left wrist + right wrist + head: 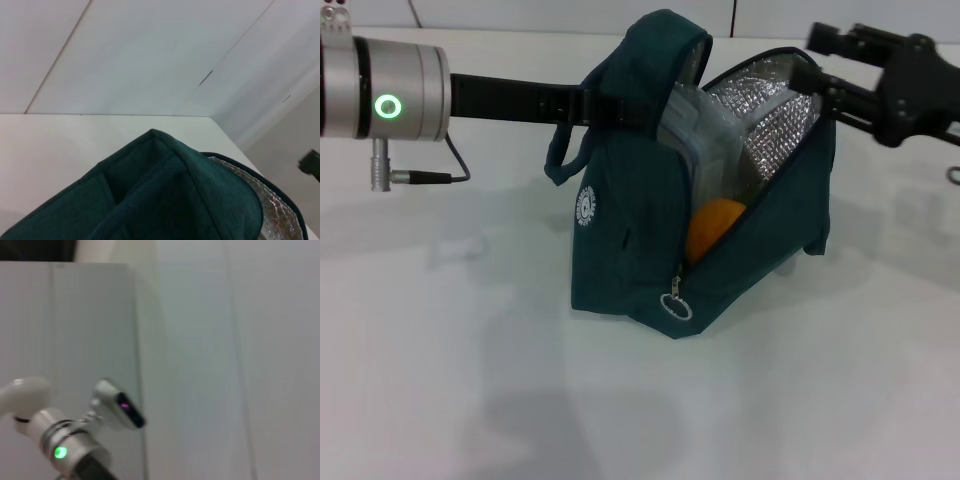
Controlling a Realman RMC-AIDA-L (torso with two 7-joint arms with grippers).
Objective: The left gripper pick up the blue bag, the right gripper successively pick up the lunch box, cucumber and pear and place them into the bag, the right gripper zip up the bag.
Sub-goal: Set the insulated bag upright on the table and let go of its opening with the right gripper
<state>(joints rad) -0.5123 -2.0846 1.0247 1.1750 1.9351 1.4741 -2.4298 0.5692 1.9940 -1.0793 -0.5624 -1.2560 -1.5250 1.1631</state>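
The blue bag [620, 240] stands on the white table [440, 380] with its side unzipped and its silver lining [770, 120] showing. My left gripper [592, 103] is shut on the bag's upper side and holds it up. Inside the bag are the clear lunch box [705, 140] and, below it, an orange-yellow fruit [712, 225]. The cucumber is hidden. My right gripper [828, 65] is open and empty at the bag's upper far rim. The zipper pull [677, 297] hangs at the bag's lower front corner. The left wrist view shows the bag's top [165, 190].
The white table runs back to a pale wall [150, 50]. The right wrist view shows only the wall and my left arm's wrist with its green light [60, 452]. A dark bit of the right gripper [311, 165] shows in the left wrist view.
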